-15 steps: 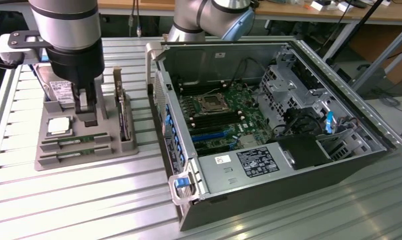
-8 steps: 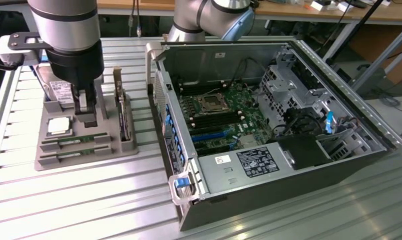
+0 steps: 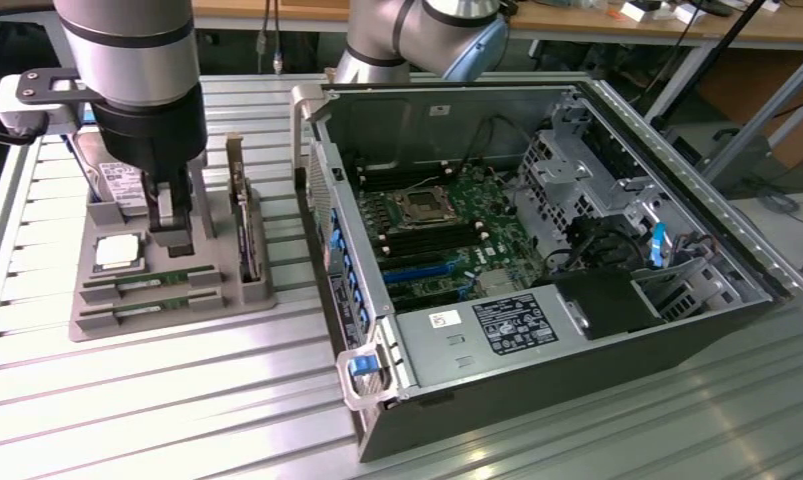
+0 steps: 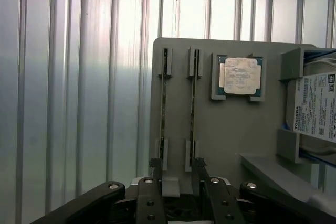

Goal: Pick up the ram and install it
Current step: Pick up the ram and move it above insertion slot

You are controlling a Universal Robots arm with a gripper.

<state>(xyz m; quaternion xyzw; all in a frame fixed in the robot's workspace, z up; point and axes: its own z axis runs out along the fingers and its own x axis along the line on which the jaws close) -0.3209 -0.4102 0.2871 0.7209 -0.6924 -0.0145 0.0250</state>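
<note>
Two sticks here, both standing on edge in their slots on the grey tray (image 4: 226,129): the first ram stick (image 4: 164,103) and, just beside it and parallel, the second ram stick (image 4: 193,103). Neither one has been lifted. In the exterior view they lie across the near part of the tray (image 3: 174,325), the first ram stick (image 3: 145,306) closer to the tray's front edge and the second ram stick (image 3: 148,278) behind it. The pincer (image 4: 177,165) hangs right over one end of the pair, jaws part open, nothing in its grip; whether the fingertips (image 4: 156,165) touch a stick I cannot tell. From the exterior view the pincer (image 3: 172,240) is low over the tray, between the silver CPU (image 3: 118,250) and the upright expansion card (image 3: 245,225). Behind it sits the hard drive (image 3: 114,185). The tray rests on the slatted metal counter (image 3: 134,400), and to the exterior view's right the open computer case (image 3: 575,390) shows its motherboard (image 3: 455,235).
</note>
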